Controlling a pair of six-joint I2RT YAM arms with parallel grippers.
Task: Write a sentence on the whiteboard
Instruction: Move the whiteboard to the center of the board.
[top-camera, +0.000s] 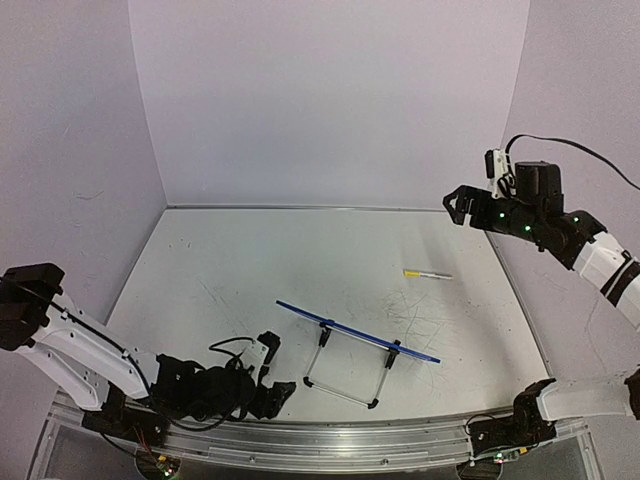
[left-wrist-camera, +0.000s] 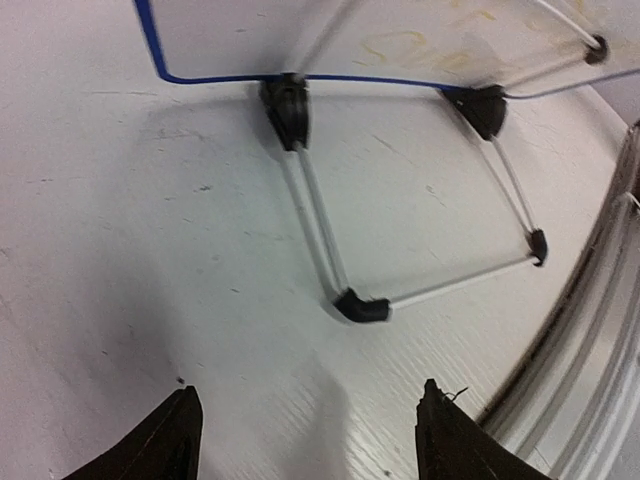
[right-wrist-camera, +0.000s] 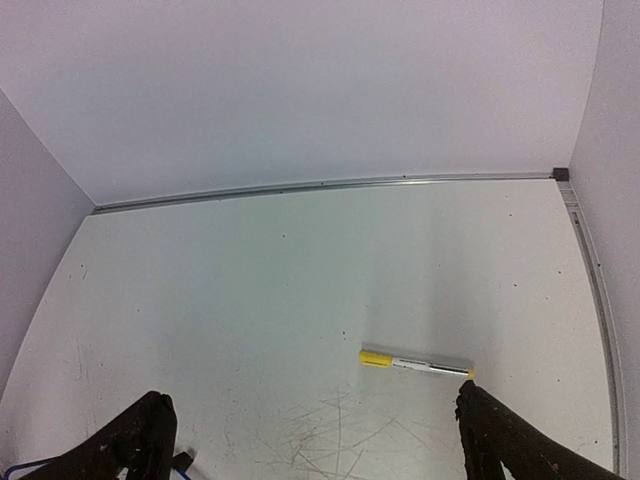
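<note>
**Desk:** Starting on the left, what have you got?

**Me:** I've got the left gripper (left-wrist-camera: 305, 448) low over the table (top-camera: 220, 260), close to the near rail (left-wrist-camera: 590, 330). Its fingers (left-wrist-camera: 165, 445) are spread apart, and I see only bare tabletop between them.

**Desk:** And the whiteboard?

**Me:** The whiteboard (top-camera: 358, 332) is straight ahead of that gripper. It is propped at a tilt on its wire stand (left-wrist-camera: 320, 230), whose nearest black corner foot sits just beyond the gap between the fingertips. The blue-framed bottom edge runs across the top of my left wrist view.

**Desk:** Can you read the sentence?

**Me:** No. I can see the sentence (left-wrist-camera: 415, 45) as faint yellow-green strokes on the board, ahead of the gripper and to its right, but they are too blurred to read.

**Desk:** Right side?

**Me:** The right gripper (top-camera: 458, 205) hangs high above the table's far right part, jaws wide apart and holding nothing. A yellow-capped marker (right-wrist-camera: 415, 363) lies flat on the table ahead of it, nearer its right finger. From above, I see the marker well apart from the whiteboard, on the board's far side.
</note>
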